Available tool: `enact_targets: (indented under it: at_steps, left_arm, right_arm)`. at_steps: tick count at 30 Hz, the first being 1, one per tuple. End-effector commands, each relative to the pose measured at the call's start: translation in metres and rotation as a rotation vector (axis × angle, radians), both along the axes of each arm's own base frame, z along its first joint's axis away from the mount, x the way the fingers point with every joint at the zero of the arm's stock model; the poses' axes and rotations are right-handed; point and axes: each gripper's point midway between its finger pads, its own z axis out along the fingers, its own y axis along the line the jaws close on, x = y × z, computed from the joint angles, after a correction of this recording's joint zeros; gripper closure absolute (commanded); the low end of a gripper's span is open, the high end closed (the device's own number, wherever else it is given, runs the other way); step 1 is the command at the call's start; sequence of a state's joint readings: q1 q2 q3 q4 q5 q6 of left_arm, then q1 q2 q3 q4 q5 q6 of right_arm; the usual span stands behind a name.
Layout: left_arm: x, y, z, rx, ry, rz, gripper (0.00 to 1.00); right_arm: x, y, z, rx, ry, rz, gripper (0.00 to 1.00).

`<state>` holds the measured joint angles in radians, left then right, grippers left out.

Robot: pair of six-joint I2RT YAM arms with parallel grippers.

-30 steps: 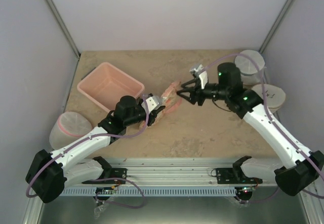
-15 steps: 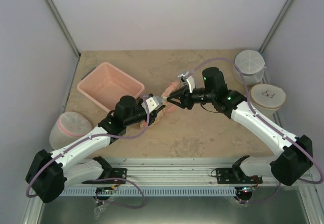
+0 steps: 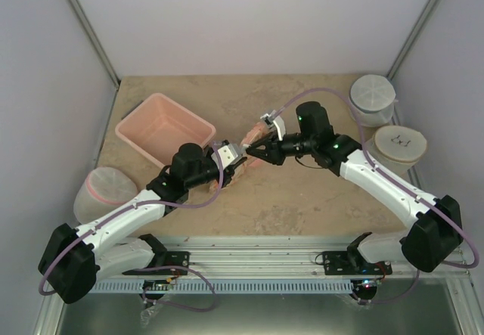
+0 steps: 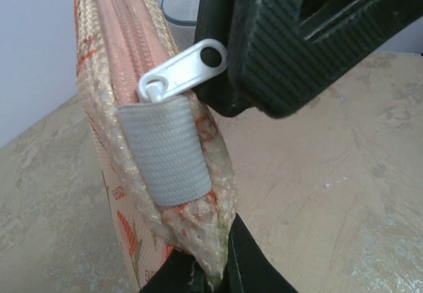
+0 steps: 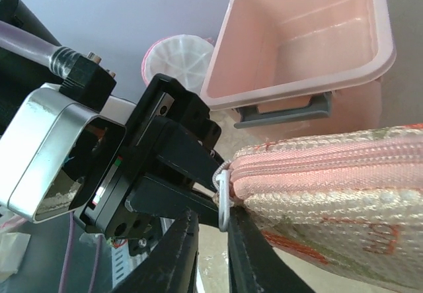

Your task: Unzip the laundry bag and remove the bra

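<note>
While the left claw (image 4: 210, 274) is clamped on the 7 o'clock end of the laundry bag (image 5: 330, 167), holding it on edge near the middle of the desk (image 4: 344, 174), the right claw (image 5: 211, 240) reaches in from 3 o'clock, fingers slightly apart astride the zip pull (image 4: 182, 68); unzipping looks barely begun; next it must pinch the pull and draw it toward 1 o'clock; the bra is hidden, presumably inside.

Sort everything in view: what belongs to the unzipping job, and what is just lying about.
Job: laundry bag; zipper pull; left claw, pinching the bag's end; right claw, at the pull. The bra is not in view.

Lying about: pink tub; left mesh container; far right mesh container; near right mesh container.
</note>
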<state>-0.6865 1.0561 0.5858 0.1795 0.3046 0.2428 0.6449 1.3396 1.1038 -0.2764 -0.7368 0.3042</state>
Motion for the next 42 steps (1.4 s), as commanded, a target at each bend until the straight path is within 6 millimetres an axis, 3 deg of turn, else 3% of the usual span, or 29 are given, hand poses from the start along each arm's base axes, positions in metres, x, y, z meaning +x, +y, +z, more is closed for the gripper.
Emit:
enact_targets:
  at_steps: [1,5,9,25,30,34,38,42]
  left_arm:
    - [0.001,-0.001,0.012,-0.027,-0.06,-0.009,1.0]
    - [0.0,0.0,0.01,-0.018,-0.066,-0.011,1.0]
    - [-0.002,0.001,0.005,-0.002,-0.075,-0.016,1.0]
    - [-0.018,0.004,-0.019,0.126,-0.214,-0.122,1.0]
    - [-0.022,0.005,-0.025,0.136,-0.216,-0.139,1.0]
    - [-0.027,0.003,-0.024,0.117,-0.205,-0.163,1.0]
    - [-0.034,-0.002,-0.019,0.083,-0.186,-0.204,0.5]
    - [-0.038,-0.007,0.003,0.012,-0.166,-0.223,0.25]
  right_arm:
    - [0.001,0.002,0.002,0.006,-0.002,-0.013,0.9]
    - [0.005,0.0,0.002,-0.009,-0.007,-0.042,0.99]
    - [0.008,-0.005,0.001,-0.041,-0.021,-0.066,1.0]
    - [0.031,-0.064,0.004,-0.12,-0.051,-0.184,0.99]
    - [0.037,-0.074,-0.003,-0.131,-0.042,-0.191,1.0]
    - [0.034,-0.068,-0.006,-0.108,-0.022,-0.154,0.99]
    - [0.032,-0.064,0.007,-0.065,-0.048,-0.144,0.99]
    - [0.037,-0.064,0.021,-0.046,-0.068,-0.177,0.99]
